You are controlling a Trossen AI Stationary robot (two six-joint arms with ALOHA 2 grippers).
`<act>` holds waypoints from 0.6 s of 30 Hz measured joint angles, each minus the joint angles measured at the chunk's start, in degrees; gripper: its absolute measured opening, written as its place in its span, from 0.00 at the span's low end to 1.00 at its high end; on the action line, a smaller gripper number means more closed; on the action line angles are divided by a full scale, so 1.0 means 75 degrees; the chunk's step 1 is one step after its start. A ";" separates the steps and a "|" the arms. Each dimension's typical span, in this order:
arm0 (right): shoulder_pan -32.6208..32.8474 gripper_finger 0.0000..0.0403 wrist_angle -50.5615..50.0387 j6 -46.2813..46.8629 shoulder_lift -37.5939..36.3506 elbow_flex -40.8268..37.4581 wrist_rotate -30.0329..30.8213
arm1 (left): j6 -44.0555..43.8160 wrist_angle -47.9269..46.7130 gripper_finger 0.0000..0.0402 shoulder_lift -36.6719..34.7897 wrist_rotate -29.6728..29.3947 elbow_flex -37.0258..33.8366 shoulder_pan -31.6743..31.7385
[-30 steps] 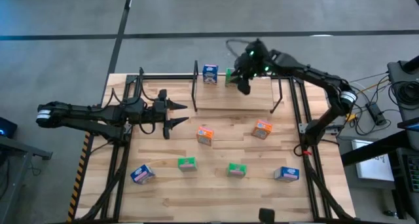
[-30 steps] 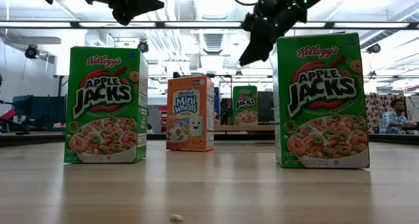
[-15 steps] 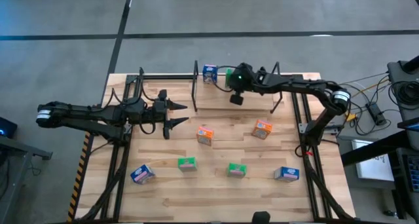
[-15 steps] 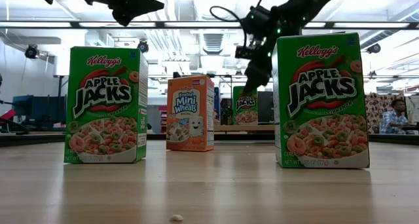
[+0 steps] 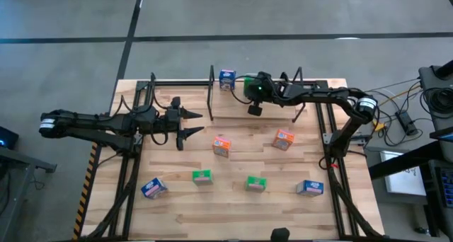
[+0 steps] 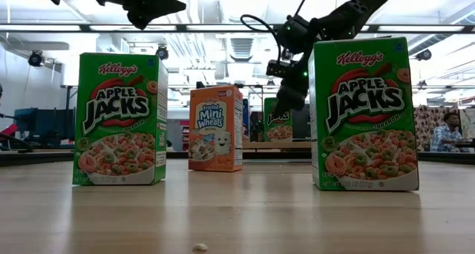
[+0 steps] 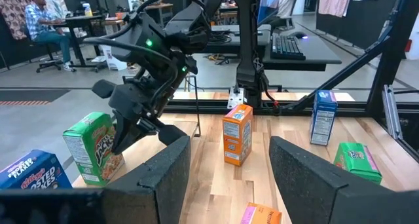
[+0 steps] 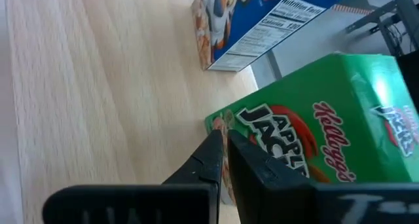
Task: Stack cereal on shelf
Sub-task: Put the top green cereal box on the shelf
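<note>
Right end effector [image 5: 253, 107] is hovering over the shelf [image 5: 233, 109], its fingers pressed together on nothing. A green cereal box [image 8: 314, 132] is standing just beside its fingertips, and a blue box [image 5: 226, 78] a little farther along. Tapping that green box square against its neighbour probably calls for slow, light pushes. Left end effector [image 5: 190, 124] is waiting open and empty over the worktop [image 5: 233, 206], well apart.

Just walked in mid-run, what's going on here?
Cereal stacking on the shelf. Two boxes stand on it: a blue box and a green box. The right hand hovers over the shelf just in front of the green box, fingers shut, holding nothing. The left hand waits open over the table's left side. Six boxes are on the tabletop.
</note>
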 joint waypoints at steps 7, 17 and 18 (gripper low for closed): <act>0.0000 0.03 -0.0022 0.0177 0.0299 -0.0012 -0.0839 | 0.0002 0.0003 0.48 0.0000 0.0000 0.0000 0.0000; 0.0000 0.03 0.0622 0.0221 0.0901 0.0006 -0.0009 | 0.0003 -0.0008 0.48 0.0000 0.0000 0.0000 0.0002; 0.0000 0.03 0.0698 0.0210 0.0908 0.0006 0.0000 | 0.0012 -0.0004 0.48 0.0004 0.0000 0.0000 0.0000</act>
